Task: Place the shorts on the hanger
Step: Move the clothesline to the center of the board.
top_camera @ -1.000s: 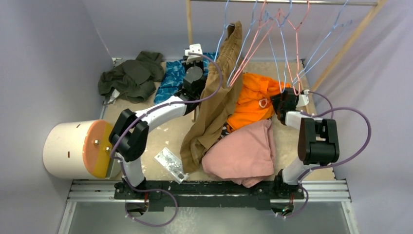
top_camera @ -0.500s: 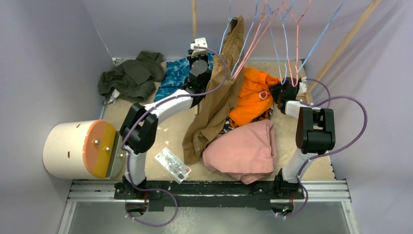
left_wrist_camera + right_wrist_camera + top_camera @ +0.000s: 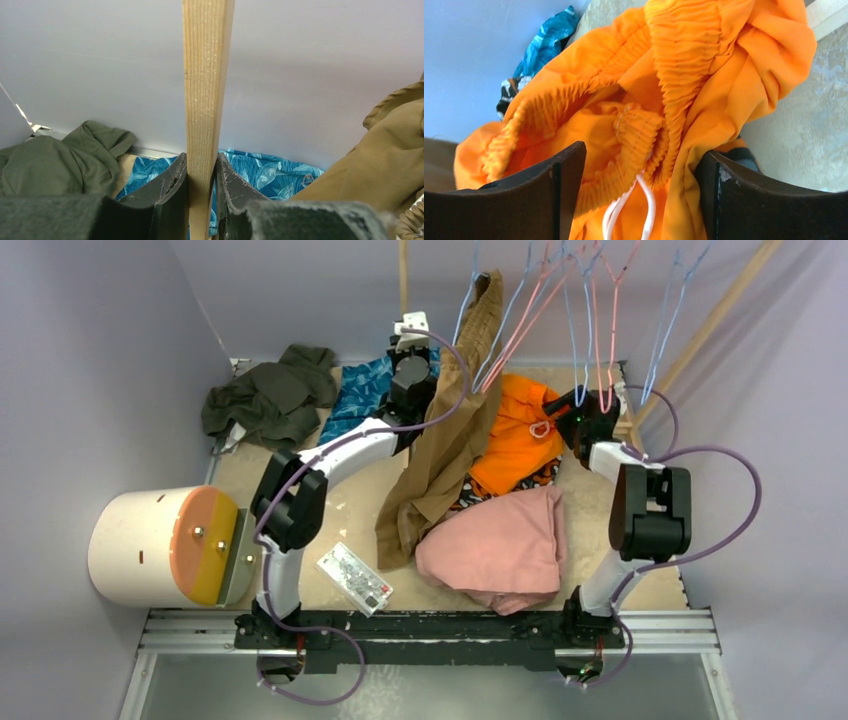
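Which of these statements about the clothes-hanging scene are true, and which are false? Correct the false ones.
1. The left hand is clamped on a pale wooden post. True.
2. The dusty-pink soft fabric shorts hang on a wire hanger. False: they lie heaped on the table, near the right arm's base.
3. The right hand has its fingers apart, with bright orange gathered fabric between them. True.
4. The olive-green garment lies beside the right arm. False: it sits in the table's far left corner.
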